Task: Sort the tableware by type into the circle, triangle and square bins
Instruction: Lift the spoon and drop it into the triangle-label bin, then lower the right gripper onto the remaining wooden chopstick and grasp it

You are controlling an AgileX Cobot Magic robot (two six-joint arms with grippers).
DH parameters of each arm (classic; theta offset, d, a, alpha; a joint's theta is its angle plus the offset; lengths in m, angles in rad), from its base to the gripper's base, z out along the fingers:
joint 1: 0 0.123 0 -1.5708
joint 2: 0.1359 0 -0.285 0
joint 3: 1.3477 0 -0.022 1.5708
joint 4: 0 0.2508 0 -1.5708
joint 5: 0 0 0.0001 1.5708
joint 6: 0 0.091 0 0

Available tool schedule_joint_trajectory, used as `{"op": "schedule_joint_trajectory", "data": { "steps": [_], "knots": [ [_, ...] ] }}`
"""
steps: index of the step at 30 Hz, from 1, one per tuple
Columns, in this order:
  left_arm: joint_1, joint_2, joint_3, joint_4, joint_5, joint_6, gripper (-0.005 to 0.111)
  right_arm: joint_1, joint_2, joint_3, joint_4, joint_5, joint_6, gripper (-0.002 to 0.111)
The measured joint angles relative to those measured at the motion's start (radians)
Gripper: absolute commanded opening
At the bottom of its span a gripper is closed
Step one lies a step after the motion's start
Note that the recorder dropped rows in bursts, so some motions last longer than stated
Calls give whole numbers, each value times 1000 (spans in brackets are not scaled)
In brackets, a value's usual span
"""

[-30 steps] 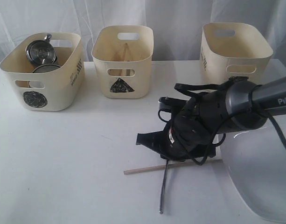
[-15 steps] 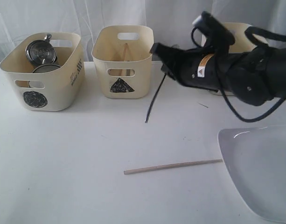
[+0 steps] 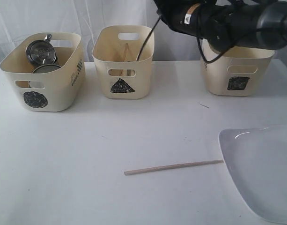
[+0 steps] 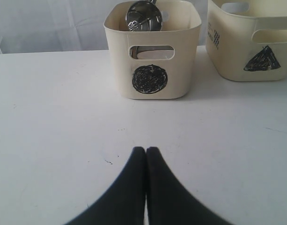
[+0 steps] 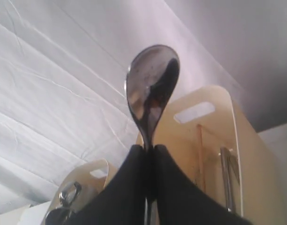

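The right hand is clamped on the spoon, whose long axis slants down toward the triangle bin (handle end lowest). The left hand is pressed together.

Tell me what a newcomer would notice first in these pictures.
The right fingers pinch a steel spoon above the triangle tub, handle dangling toward it. On the white table a lone wooden chopstick lies beside a big white plate, and steel mugs sit in the circle tub.

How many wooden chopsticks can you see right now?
2. The loose chopstick lies on the table, one end by the white plate; the leaning chopstick stands inside the triangle tub. The tubs may hide more.
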Motion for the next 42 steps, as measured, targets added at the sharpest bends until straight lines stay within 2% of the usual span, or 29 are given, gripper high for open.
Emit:
{"op": "schedule_joint_trajectory", "data": {
  "steps": [4,9,12,14,19,26,31,34,37,42],
  "knots": [
    [0,0,0,0,0,0,0,0,185,-254,-7,23,1,1],
    [0,0,0,0,0,0,0,13,372,-467,-32,46,1,27],
    [0,0,0,0,0,0,0,35,402,-494,-75,79,-2,28],
    [0,0,0,0,0,0,0,50,386,-496,-93,182,-24,25],
    [0,0,0,0,0,0,0,52,233,-314,-37,504,-442,20],
    [0,0,0,0,0,0,0,65,-9,6,78,809,-1041,19],
    [0,0,0,0,0,0,0,122,-178,143,137,1059,-1412,20],
    [0,0,0,0,0,0,0,171,-233,196,144,1181,-1564,30],
    [0,0,0,0,0,0,0,222,-257,222,151,1234,-1624,41],
    [0,0,0,0,0,0,0,316,-259,226,158,1249,-1646,44]
  ]
}}
